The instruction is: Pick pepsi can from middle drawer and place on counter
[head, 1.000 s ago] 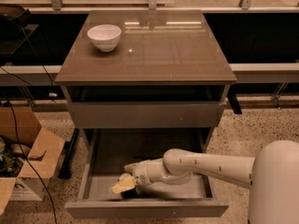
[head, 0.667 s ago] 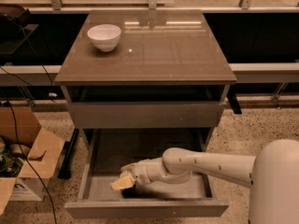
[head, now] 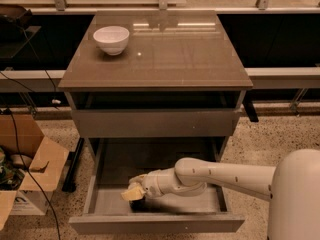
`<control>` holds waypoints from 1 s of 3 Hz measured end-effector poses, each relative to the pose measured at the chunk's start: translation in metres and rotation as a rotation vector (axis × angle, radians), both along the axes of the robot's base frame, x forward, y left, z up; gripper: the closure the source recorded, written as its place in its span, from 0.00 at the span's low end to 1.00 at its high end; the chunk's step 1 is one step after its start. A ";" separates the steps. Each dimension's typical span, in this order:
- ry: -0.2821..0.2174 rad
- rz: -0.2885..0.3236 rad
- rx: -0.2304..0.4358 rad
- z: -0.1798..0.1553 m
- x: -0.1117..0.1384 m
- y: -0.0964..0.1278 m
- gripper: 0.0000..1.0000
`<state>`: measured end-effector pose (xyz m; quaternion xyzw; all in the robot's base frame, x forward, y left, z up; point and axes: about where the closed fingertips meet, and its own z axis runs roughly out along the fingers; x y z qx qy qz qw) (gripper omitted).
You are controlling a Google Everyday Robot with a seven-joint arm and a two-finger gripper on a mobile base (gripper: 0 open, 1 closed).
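The middle drawer (head: 100,184) is pulled out below the cabinet, a long grey-brown tray with low walls. My gripper (head: 132,192) is down inside it, at the front left of the drawer floor, on the end of my white arm (head: 215,176), which reaches in from the right. The pepsi can does not show plainly. A dark patch lies just under the gripper, and I cannot tell whether it is the can or a shadow. The counter (head: 170,59) is the glossy brown top of the cabinet above.
A white bowl (head: 111,39) stands at the counter's back left. A shut plain drawer front (head: 155,122) sits above the open drawer. An open cardboard box (head: 27,164) and cables lie on the floor at the left. A thick white part of my arm is at the lower right.
My gripper has stayed low in the front left of the drawer, shifting only slightly. Nothing else has moved.
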<state>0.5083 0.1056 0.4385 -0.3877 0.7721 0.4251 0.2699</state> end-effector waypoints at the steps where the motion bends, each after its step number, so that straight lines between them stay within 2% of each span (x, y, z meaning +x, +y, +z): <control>1: -0.050 -0.048 -0.012 0.028 0.000 -0.019 1.00; 2: -0.125 -0.105 -0.003 0.096 0.003 -0.057 1.00; 3: -0.167 -0.105 0.009 0.149 0.000 -0.085 1.00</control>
